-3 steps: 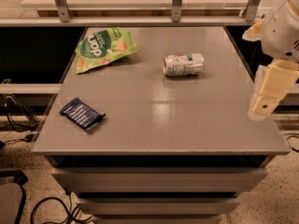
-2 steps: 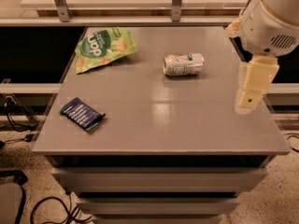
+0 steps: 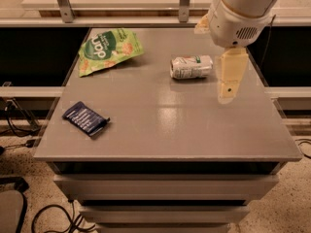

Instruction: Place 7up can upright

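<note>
The 7up can (image 3: 191, 67), silver-white with green markings, lies on its side near the middle back of the grey table (image 3: 165, 125). My gripper (image 3: 230, 86) hangs from the white arm at the upper right, just to the right of the can and a little above the table. It holds nothing and does not touch the can.
A green snack bag (image 3: 108, 49) lies at the back left of the table. A flat dark blue packet (image 3: 85, 119) lies at the front left. A railing with metal posts runs behind the table. Cables lie on the floor at the left.
The arm and gripper have moved left and towards the back of the table, closer to the can. The can, bag and packet have not moved.
</note>
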Motion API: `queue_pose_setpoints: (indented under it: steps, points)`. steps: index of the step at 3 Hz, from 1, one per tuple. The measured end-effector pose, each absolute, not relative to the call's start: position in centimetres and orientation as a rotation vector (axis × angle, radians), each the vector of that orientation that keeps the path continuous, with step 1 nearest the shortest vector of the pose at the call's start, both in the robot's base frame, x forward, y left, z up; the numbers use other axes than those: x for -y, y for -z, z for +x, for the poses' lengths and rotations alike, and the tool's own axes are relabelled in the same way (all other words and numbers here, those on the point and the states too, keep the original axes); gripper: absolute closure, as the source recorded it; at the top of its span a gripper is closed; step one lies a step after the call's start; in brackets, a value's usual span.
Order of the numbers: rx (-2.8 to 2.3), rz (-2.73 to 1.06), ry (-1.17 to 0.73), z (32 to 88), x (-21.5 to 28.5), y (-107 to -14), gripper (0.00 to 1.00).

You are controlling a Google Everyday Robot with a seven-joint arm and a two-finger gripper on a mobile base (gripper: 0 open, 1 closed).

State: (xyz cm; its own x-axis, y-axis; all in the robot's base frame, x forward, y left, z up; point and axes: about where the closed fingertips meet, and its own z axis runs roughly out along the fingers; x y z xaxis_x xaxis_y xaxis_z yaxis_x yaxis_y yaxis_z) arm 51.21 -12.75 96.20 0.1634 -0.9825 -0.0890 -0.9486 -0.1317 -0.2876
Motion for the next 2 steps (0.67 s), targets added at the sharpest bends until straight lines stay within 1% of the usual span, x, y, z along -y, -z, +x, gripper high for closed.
queue_pose_setpoints:
  steps: [2]
  points:
    - [-1.702,-2.335,0.193,55.9,8.7,-94.1,0.0]
